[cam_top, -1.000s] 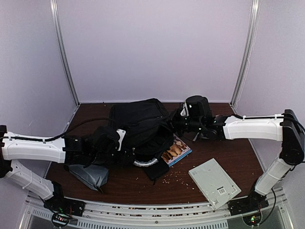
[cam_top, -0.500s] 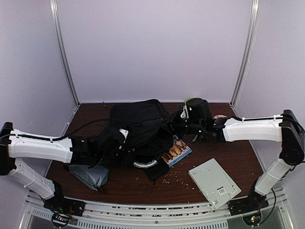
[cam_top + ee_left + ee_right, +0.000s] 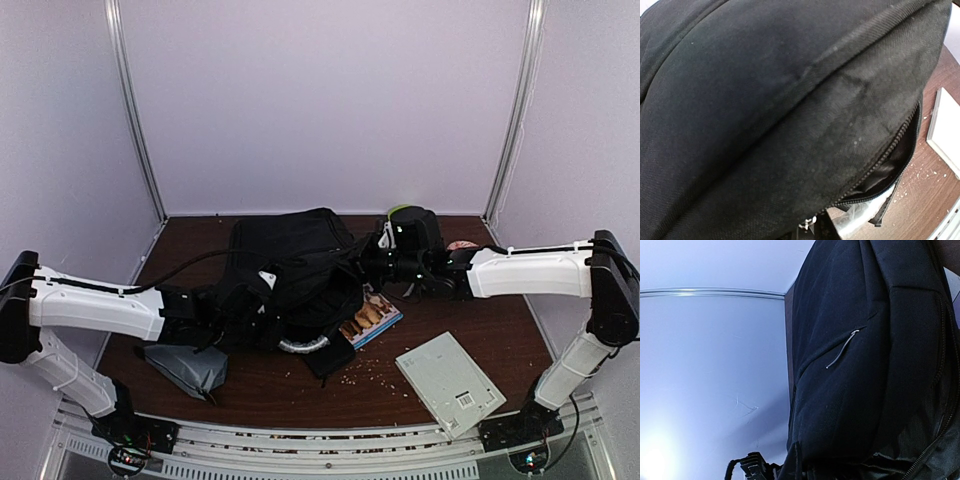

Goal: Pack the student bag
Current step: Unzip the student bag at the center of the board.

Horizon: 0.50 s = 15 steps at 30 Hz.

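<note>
Two grippers crowd the soft, floppy bag, the right gripper closed, the left gripper impossible to judge; the bag's stiffer zip seam looks the surest hold.

Found centre of table blocked by student bag, hemmed in by left arm and right arm. Noted grey pouch front left, picture book against bag, white booklet front right. Recorded bare wood between pouch and booklet, strewn with crumbs.
</note>
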Motion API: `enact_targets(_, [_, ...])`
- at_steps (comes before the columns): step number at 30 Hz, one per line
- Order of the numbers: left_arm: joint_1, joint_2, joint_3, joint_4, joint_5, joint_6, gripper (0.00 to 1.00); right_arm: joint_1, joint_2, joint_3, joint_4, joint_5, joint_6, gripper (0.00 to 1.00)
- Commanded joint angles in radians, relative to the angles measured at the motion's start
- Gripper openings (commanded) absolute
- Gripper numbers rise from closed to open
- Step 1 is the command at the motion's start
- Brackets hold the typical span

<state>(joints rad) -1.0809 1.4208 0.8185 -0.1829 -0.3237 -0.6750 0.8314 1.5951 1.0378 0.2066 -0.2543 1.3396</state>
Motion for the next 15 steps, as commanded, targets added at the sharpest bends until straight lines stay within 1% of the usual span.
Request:
enact_targets(1, [0.000, 0.005, 0.034, 0.036, -0.024, -0.008, 0.05, 0.014, -0.041, -0.005, 0.089, -0.038, -0.004, 0.00])
enact_targets(3, [-0.001, 0.002, 0.036, 0.019, -0.043, -0.008, 0.00, 0.015, -0.045, -0.011, 0.088, -0.036, -0.007, 0.00])
enact_targets(10, [0.003, -0.052, 0.007, -0.044, -0.118, -0.001, 0.00, 0.011, -0.081, -0.067, 0.037, 0.001, -0.056, 0.00])
enact_targets(15, [0.028, -0.108, -0.060, -0.045, -0.121, -0.006, 0.00, -0.003, -0.107, -0.141, 0.016, 0.033, -0.086, 0.00])
